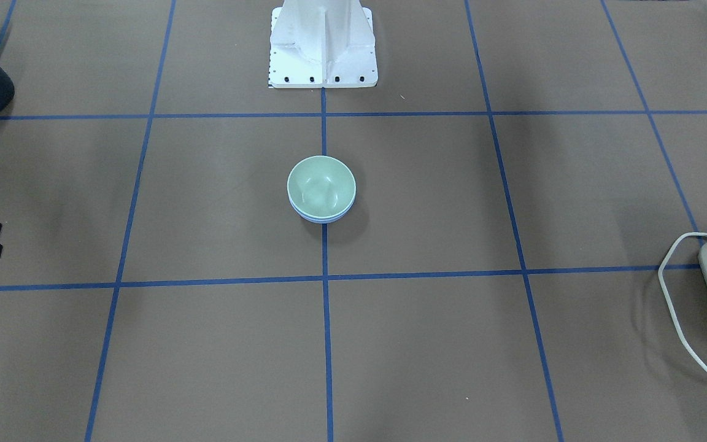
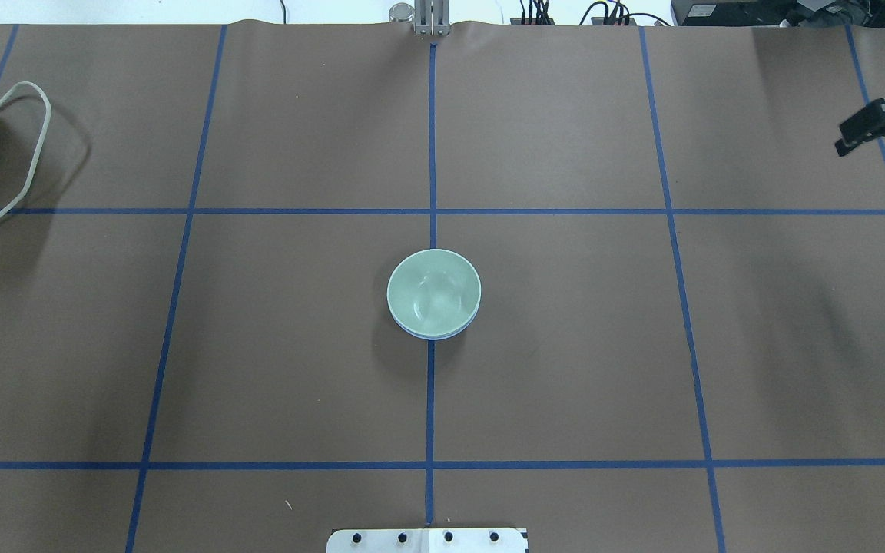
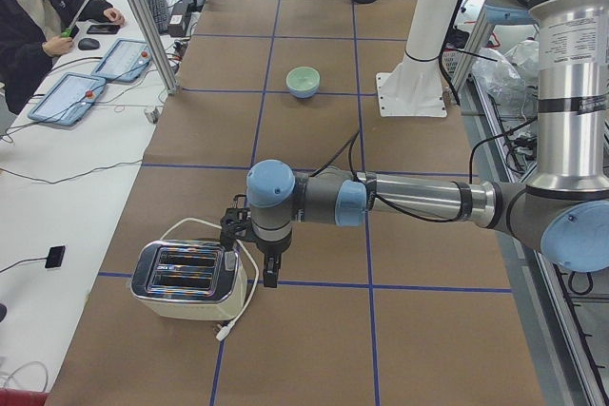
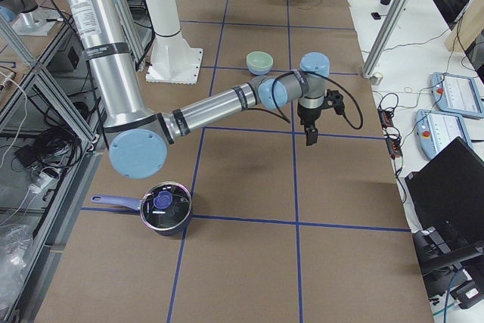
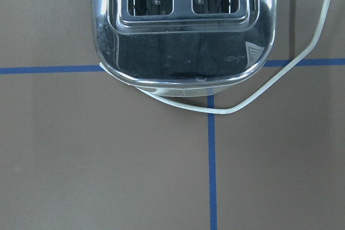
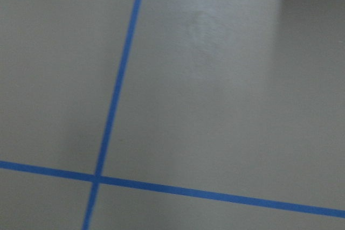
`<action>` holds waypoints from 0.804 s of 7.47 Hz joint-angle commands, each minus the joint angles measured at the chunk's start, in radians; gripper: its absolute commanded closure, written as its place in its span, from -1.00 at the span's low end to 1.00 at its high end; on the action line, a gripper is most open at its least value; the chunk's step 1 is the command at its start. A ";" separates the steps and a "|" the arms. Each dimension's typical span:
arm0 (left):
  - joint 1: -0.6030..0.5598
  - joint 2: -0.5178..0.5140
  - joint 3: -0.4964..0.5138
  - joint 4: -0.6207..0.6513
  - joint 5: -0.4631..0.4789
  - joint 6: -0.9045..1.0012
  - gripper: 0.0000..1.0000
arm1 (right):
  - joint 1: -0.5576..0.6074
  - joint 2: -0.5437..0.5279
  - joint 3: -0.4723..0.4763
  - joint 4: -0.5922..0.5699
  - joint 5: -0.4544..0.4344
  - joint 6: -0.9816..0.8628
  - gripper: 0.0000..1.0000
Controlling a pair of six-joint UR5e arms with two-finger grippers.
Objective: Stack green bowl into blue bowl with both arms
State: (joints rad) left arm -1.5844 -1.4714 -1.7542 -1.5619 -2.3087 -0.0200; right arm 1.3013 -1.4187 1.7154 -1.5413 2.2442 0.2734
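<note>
**Green bowl nested in blue, both arms out wide**

The chrome two-slot toaster (image 5: 183, 25) fills the top of the left wrist view, and its white cord (image 5: 302, 63) loops across the brown paper-covered table (image 2: 565, 346) below it. That camera shows none of its own fingers. The black two-finger left gripper (image 3: 269, 271) appears only in the left side view, pointing down just beside the toaster. From there I cannot tell whether its jaws are parted or closed. The grey tubular left arm (image 3: 409, 199) reaches out low from the white metal stand (image 1: 323, 49) towards the robot's left end of the table.

Straight out in front of the stand, apart from its base plate, the pale mint-green round bowl (image 2: 433, 292) sits upright inside the light periwinkle-blue round bowl (image 1: 323, 220). Only a thin blue rim shows under the green one. The pair rests on the centre strip of blue tape (image 2: 431, 153), and nothing touches it.

The black two-finger right gripper (image 2: 846, 143) hangs well off to the robot's right of the stand, over bare table. Its fingers read as one dark shape (too small to tell a gap). The grey right arm (image 4: 219, 107) stretches out from the stand to carry it. Further right of the stand sits a dark lidded saucepan (image 4: 165, 208).
</note>
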 commanded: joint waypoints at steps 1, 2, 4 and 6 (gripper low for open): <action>0.001 0.000 -0.001 0.000 0.000 0.000 -0.96 | 0.052 -0.228 0.047 0.016 -0.029 -0.059 -1.00; 0.001 0.000 0.001 0.000 0.000 0.000 -0.96 | 0.071 -0.255 0.049 0.015 -0.067 -0.077 -1.00; 0.001 0.000 0.005 0.000 0.002 0.000 -0.96 | 0.105 -0.287 0.040 0.013 -0.064 -0.083 -1.00; 0.001 0.000 0.007 0.000 0.002 0.000 -0.96 | 0.133 -0.299 0.041 0.015 -0.055 -0.083 -1.00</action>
State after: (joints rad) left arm -1.5831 -1.4711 -1.7486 -1.5616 -2.3072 -0.0199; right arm 1.4167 -1.7085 1.7561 -1.5271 2.1860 0.1911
